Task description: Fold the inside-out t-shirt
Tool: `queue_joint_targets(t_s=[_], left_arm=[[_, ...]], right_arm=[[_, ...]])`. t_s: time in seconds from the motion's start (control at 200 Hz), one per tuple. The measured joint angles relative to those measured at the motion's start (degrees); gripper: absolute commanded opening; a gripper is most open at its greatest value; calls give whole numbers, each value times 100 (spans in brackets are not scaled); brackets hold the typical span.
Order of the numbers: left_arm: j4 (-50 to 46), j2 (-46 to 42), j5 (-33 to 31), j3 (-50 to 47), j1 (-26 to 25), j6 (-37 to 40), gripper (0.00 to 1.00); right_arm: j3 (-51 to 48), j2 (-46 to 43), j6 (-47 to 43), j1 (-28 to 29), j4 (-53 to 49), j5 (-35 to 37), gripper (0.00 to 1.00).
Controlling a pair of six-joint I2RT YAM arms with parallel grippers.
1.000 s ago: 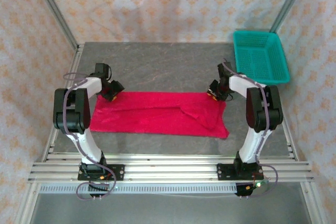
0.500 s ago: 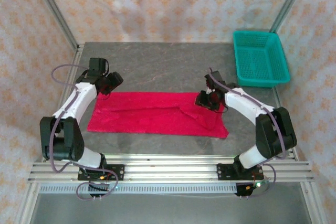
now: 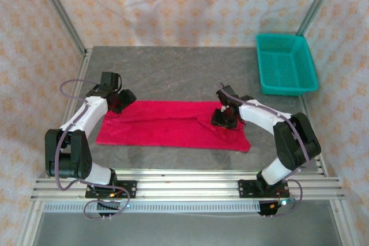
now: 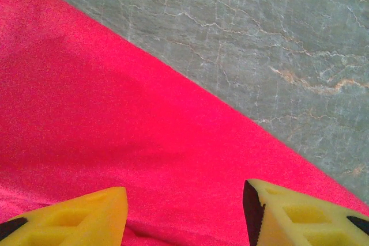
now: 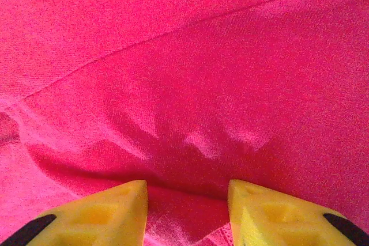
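The red t-shirt [image 3: 167, 126] lies flat on the grey table [image 3: 184, 73] as a long folded strip running left to right. My left gripper [image 3: 122, 101] hangs over its far left corner. In the left wrist view the left gripper [image 4: 184, 211] is open, its yellow fingers [image 4: 86, 217] spread above smooth red fabric [image 4: 115, 113] beside the shirt's far edge. My right gripper [image 3: 223, 120] is down on the shirt's right part near a diagonal fold. In the right wrist view the right gripper [image 5: 187, 200] is open, with a raised ridge of cloth [image 5: 190, 142] puckering just ahead of its fingers.
A teal plastic basket [image 3: 288, 37] stands at the far right corner of the table. Bare grey tabletop [image 4: 277, 38] runs behind the shirt. Metal frame posts and patterned curtain walls close in the sides and back.
My right gripper has moved from the shirt's far right corner leftward and nearer, onto the cloth, its jaws widening. The left gripper rose above the far left corner.
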Motion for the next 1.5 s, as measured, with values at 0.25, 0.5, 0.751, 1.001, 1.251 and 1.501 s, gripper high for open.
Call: queue_joint_targets(t_s=[0.25, 0.5, 0.751, 1.001, 1.251, 1.501], left_arm=[[0, 0, 0, -2, -33, -2, 56], [-2, 0, 0, -2, -33, -4, 55], [-2, 17, -2, 0, -109, -17, 55], [-4, 70, -2, 2, -157, -15, 55], [-13, 168, -2, 52, -157, -13, 55], [114, 605, 109, 66, -114, -20, 57]], right_arm=[[0, 11, 109, 92, 20, 66, 4], [0, -227, 361, 389, -24, 57, 0], [-205, -494, 970, 890, 234, -24, 12], [-413, -577, 1554, 1257, 319, -175, 56], [-105, -1226, 1475, 1049, 63, 284, 63], [-337, -424, 1416, 719, 461, 326, 63]])
